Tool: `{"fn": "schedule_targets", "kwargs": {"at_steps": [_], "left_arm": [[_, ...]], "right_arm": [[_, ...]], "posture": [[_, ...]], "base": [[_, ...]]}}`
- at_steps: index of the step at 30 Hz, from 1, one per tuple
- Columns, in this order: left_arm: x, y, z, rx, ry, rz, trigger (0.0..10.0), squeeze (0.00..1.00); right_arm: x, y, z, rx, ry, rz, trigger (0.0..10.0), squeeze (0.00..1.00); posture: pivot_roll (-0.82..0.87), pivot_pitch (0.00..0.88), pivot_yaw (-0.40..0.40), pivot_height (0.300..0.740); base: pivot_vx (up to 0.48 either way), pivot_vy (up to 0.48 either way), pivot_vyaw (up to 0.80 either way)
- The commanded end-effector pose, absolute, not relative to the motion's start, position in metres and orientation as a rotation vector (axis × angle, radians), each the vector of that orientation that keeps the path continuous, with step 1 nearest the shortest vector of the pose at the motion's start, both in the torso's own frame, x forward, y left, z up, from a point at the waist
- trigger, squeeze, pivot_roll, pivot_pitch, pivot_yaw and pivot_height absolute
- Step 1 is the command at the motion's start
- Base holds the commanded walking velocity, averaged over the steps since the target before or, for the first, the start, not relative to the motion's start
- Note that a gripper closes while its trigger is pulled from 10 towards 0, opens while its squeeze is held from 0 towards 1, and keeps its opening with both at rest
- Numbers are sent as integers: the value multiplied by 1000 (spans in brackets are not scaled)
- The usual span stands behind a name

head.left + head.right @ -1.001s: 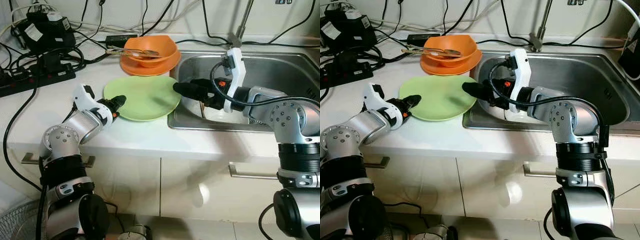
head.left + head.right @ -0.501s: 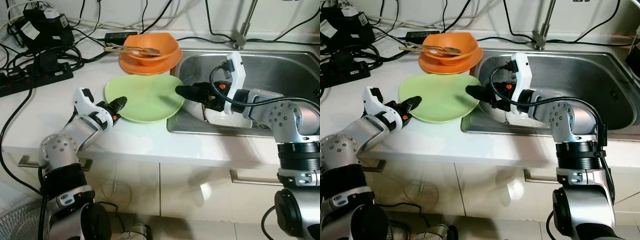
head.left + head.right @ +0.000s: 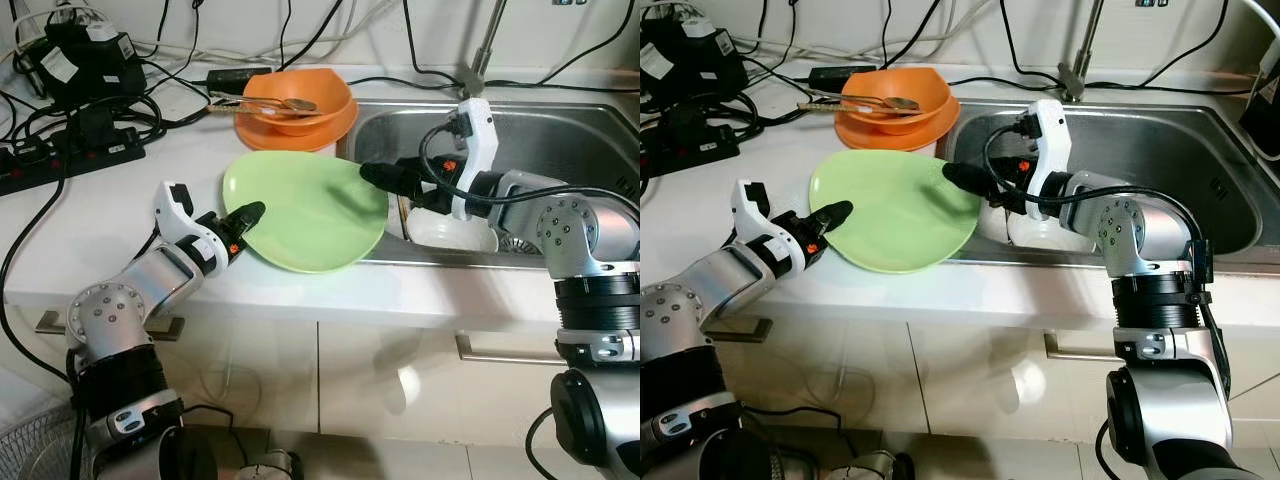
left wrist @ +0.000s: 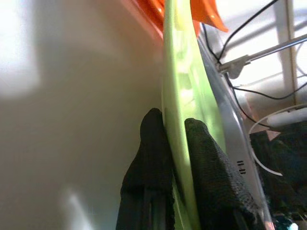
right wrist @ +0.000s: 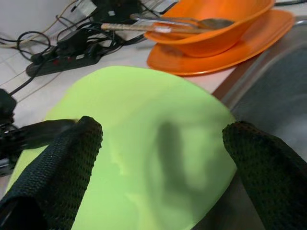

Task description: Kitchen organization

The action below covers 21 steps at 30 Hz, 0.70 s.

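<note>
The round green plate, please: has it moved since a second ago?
Yes. The round green plate, pinched at its rim by the left gripper, has tilted up and shifted toward the steel sink, now overhanging its near-left rim.

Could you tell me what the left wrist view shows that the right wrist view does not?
Left wrist view alone: the left hand shut on the green plate's rim, seen edge-on, and the tap. Right wrist view alone: the right hand open over the plate's face, the spoon in the orange bowl, and the power strip. Both share the plate and orange dishes.
</note>
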State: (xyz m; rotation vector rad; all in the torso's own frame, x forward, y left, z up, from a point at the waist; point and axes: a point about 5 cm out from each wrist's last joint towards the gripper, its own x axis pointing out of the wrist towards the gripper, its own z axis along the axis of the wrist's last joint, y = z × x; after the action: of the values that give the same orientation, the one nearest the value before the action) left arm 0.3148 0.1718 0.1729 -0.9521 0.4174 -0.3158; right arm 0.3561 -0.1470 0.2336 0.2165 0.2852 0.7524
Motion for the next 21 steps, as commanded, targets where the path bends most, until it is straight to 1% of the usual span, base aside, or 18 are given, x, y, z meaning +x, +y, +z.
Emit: {"fn": "schedule_targets", "kwargs": {"at_steps": [1,4,5,6,10,14,18,21], "left_arm": [[311,168,172,-926,433,-350,0,0],[311,163,181,-937,375,-443,0,0],[311,163,181,-937,375,-443,0,0],[315,162,189,-957,318,-490,0,0],[323,161,203,-999,234,-544,0,0],[325,158,211,-1016,202,-586,0,0],[328,154,229,-1044,127,-694,0,0],[330,154,235,-1050,99,-726,0,0]], "right_arm": [[360,-152,244,209,240,721,10000,0],[362,-157,249,217,208,704,10000,0],[362,-157,249,217,208,704,10000,0],[363,-158,253,225,190,703,10000,0],[365,-160,260,249,158,704,10000,0],[366,-162,264,269,135,712,10000,0],[365,-166,277,350,60,783,10000,0],[364,-168,279,376,43,805,10000,0]], "posture": [[93,33,56,740],[90,30,52,740],[90,30,52,740],[82,26,49,740],[77,25,46,740],[74,24,40,740],[64,23,37,740],[62,24,35,740]], "base": [[0,0,0],[0,0,0],[0,0,0],[0,0,0],[0,0,0],[0,0,0],[0,0,0],[0,0,0]]}}
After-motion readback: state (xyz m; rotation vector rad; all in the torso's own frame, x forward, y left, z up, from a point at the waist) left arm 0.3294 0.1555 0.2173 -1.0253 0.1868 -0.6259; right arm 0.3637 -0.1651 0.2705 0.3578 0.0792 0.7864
